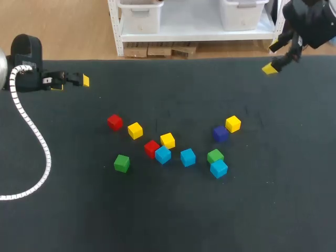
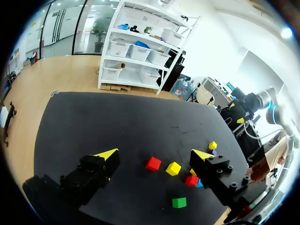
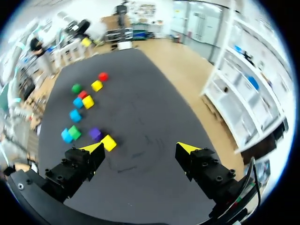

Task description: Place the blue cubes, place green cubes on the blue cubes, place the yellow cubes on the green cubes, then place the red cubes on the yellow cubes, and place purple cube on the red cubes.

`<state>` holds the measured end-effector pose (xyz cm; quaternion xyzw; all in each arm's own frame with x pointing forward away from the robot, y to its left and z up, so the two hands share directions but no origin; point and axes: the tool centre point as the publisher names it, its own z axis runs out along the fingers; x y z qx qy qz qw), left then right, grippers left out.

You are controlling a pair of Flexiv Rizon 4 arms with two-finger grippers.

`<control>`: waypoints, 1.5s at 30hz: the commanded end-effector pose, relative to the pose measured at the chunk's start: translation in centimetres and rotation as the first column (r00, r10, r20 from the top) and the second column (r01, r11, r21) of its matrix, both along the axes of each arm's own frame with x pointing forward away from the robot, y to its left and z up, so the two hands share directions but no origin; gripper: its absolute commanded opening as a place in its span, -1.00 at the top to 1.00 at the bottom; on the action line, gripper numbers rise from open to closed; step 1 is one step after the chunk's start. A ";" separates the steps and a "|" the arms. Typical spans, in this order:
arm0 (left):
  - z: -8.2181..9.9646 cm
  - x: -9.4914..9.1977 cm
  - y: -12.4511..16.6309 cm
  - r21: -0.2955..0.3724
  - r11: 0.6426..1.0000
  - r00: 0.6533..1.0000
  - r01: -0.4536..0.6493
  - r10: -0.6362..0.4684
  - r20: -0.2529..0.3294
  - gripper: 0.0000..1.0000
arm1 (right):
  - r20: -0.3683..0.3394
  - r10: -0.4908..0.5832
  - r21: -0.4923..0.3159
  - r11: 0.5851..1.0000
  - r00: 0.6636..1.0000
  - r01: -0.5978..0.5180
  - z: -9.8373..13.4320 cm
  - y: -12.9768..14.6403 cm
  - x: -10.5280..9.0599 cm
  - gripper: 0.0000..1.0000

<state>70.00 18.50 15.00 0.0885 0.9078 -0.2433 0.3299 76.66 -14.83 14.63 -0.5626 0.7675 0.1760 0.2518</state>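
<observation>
Blue cubes (image 1: pixel 163 155), three, lie unstacked mid-frame among other colours on the black bench (image 1: pixel 262 220). Left gripper (image 1: pixel 72 83), upper left, and right gripper (image 1: pixel 272 58), upper right, both stand fingers apart, empty. Best take the free-standing middle blue cube (image 1: pixel 188 157) first.

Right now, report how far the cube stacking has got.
Done: nothing; the three small blue cubes lie unstacked, like the rest, on the black table. In hand: nothing; left gripper and right gripper are open, empty. Left: every layer, blue to the purple cube.
</observation>
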 end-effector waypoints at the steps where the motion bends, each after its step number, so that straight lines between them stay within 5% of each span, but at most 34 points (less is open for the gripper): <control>1: 0.0 0.0 0.0 0.000 1.000 1.000 0.000 0.000 0.000 -1.00 | -0.156 0.472 -0.066 0.872 0.868 -0.485 -0.8 -0.3 0.1 -1.00; 9: 0.0 0.0 0.0 0.000 1.000 1.000 0.000 0.000 0.000 -1.00 | -0.131 0.573 -0.106 0.804 0.809 -0.586 -1.8 -1.7 -0.9 -1.00; 25: 0.0 0.0 0.0 0.000 1.000 1.000 0.000 0.000 0.000 -1.00 | -0.142 0.571 -0.120 0.801 0.809 -0.587 -2.0 -1.7 -1.0 -1.00; 28: 0.0 0.0 0.0 0.000 1.000 1.000 0.000 0.000 0.000 -1.00 | -0.102 0.577 -0.149 0.796 0.810 -0.586 -1.7 0.0 -0.3 -1.00; 32: 0.0 0.0 0.0 0.000 1.000 1.000 0.000 0.000 0.000 -1.00 | -0.069 0.613 -0.173 0.770 0.787 -0.615 -1.7 3.5 -2.0 -1.00; 39: 0.0 0.0 0.0 0.000 1.000 1.000 0.000 0.000 0.000 -1.00 | -0.044 0.581 -0.158 0.799 0.813 -0.580 -2.4 6.9 -5.8 -1.00; 45: 0.0 0.0 0.0 0.000 1.000 1.000 0.000 0.000 0.000 -1.00 | -0.020 0.600 -0.109 0.793 0.799 -0.599 -3.4 9.1 -8.7 -1.00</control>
